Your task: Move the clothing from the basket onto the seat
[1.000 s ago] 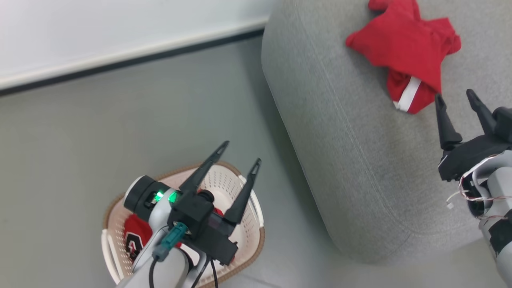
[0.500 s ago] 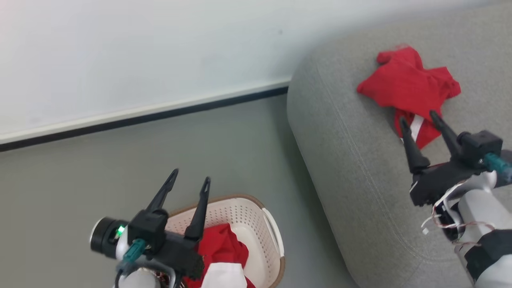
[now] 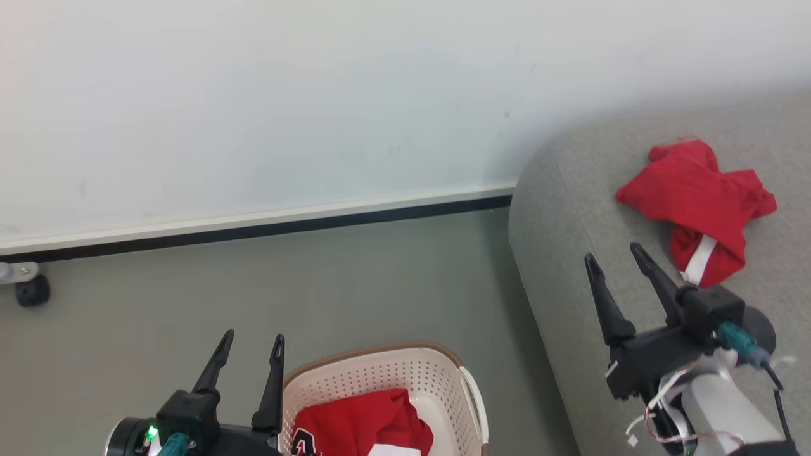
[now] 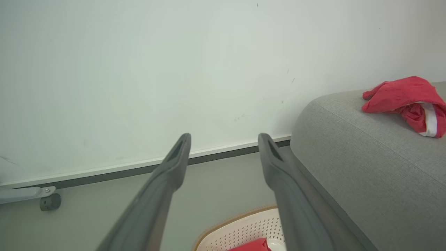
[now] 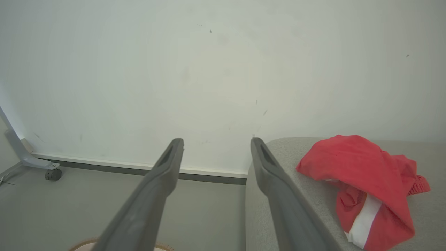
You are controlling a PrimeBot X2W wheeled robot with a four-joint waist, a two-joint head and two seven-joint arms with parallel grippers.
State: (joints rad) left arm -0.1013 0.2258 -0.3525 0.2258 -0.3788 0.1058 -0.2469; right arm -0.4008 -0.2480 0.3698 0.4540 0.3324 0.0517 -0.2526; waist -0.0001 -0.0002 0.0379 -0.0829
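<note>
One red garment [image 3: 700,202] with a white stripe lies crumpled on the grey sofa seat [image 3: 570,253], also seen in the left wrist view [image 4: 407,99] and the right wrist view [image 5: 362,181]. The other red garment [image 3: 361,424], with a black-and-white print, lies in the cream basket [image 3: 412,370] at the bottom edge. My left gripper [image 3: 251,342] is open and empty, just left of the basket. My right gripper [image 3: 613,256] is open and empty over the sofa's left edge, left of the garment there.
A pale wall with a dark baseboard [image 3: 253,231] runs behind the grey floor [image 3: 253,297]. A small caster on a metal leg [image 3: 28,288] stands at the far left by the wall.
The camera has tilted up, so wall fills more of the picture and basket and sofa sit lower. Both grippers stay open; the left one now stands left of the basket instead of over it.
</note>
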